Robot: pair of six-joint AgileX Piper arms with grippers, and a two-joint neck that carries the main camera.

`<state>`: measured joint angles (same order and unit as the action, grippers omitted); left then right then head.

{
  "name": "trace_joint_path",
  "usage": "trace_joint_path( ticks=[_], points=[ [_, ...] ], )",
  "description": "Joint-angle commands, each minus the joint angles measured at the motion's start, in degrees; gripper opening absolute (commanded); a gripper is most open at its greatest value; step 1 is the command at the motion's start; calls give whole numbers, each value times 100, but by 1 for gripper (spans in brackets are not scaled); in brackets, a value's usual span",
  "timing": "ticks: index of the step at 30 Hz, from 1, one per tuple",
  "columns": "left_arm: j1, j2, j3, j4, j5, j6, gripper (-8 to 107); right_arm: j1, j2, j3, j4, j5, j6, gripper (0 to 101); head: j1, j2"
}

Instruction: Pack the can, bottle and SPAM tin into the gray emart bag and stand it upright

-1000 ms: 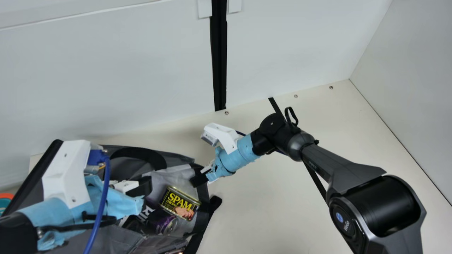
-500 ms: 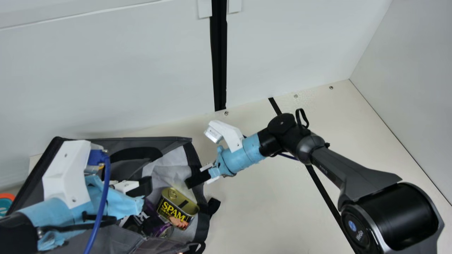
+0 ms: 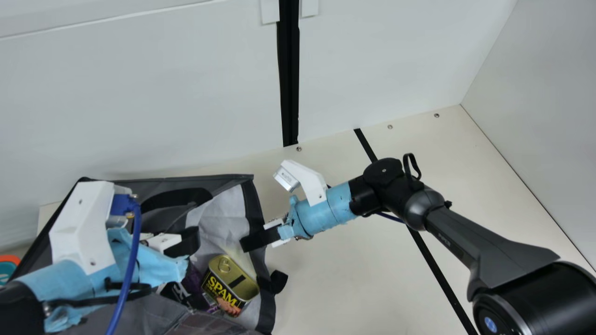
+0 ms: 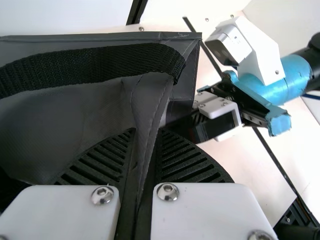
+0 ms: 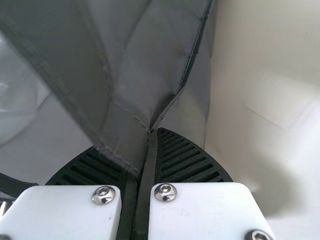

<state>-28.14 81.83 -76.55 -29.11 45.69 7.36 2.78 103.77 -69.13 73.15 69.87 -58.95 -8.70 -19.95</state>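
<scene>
- One gray emart bag, its mouth facing the camera; I cannot tell whether it stands upright.
- One SPAM tin, tilted inside the bag near the right side of its mouth, the ring-pull lid showing.
- Beside the tin, in the bag, dark goods with purple and white on them, partly hidden; I cannot tell the can from the bottle or count them.
- Two grippers, both at the bag.
- The left gripper is closed on a fold of the bag's gray cloth, below a black handle.
- The right gripper is closed on cloth at the right edge of the bag's mouth.
- The left arm, with its blue cable, crosses in front of the bag and hides part of its inside.
- Left of the bag, one orange and teal object, cut off by the view's edge.
- Right of the bag, a cream table with a black strip running across it.
- The tin's label has large yellow lettering, SPAM, on black; white print marks the dark goods.
</scene>
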Motion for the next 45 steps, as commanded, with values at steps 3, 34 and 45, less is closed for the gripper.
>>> trace_joint_path(
  ticks=[3, 34, 45],
  points=[
    [-7, 26, -155, 87, -62, -47, -8, -9, -158, 96, 131, 3, 45, 0, -130, -5],
    [552, 410, -1830, -620, 582, 1062, -8, -539, -1638, 241, 1369, 3, 1420, 0, -130, -5],
    [917, 438, -2355, -1009, 1060, 1476, -8, -415, -2187, 417, 1978, 3, 2161, 0, -130, -5]
  ],
)
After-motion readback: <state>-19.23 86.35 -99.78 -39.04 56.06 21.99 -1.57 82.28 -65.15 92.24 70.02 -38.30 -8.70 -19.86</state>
